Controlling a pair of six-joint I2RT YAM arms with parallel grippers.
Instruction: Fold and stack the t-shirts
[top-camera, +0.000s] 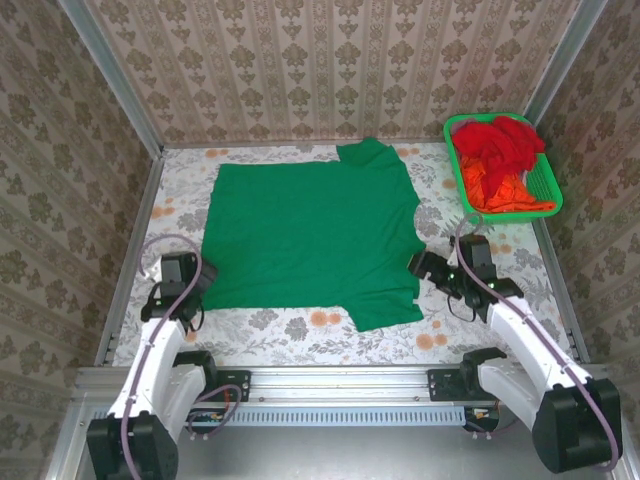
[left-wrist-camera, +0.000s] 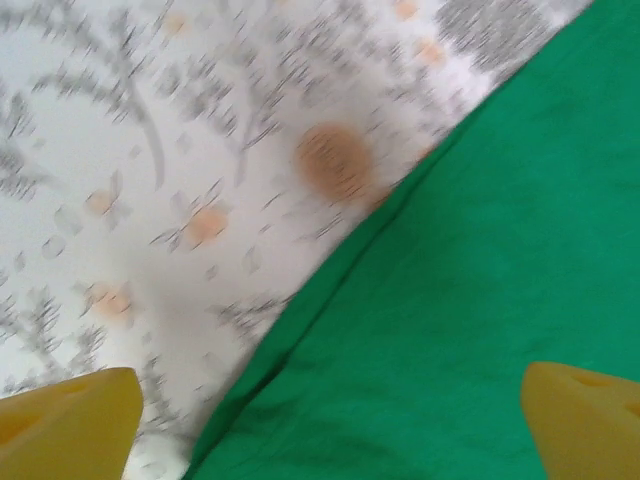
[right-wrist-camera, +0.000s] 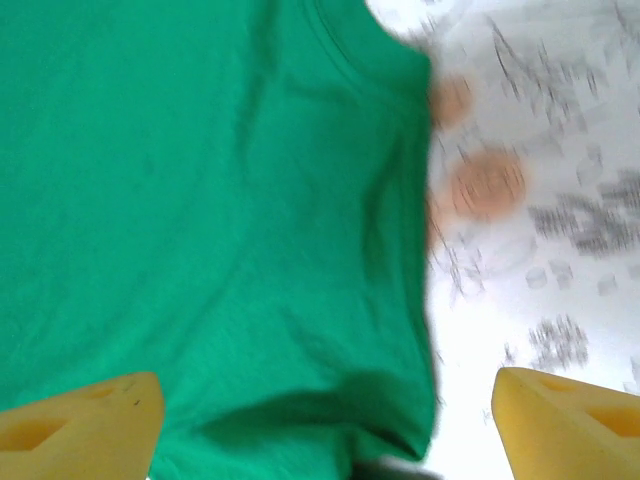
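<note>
Your big dark green cloth t-shirt (top-camera: 310, 235) lies flat in the middle of the flowery desk (top-camera: 290, 335). The red and orange cloth t-shirts (top-camera: 495, 150) wait in the bright green plastic basket (top-camera: 552, 195) at the far right corner. The left jaws and right jaws stand wide and empty, one at each side edge of the shirt, so drop until cloth sits between them, pinch tight, and lift both sides together.

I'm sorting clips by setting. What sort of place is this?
Probably a staged robot test booth rather than a home: patterned wall panels box in a floral-covered table, with a green t-shirt spread flat and a basket of more clothes.
</note>
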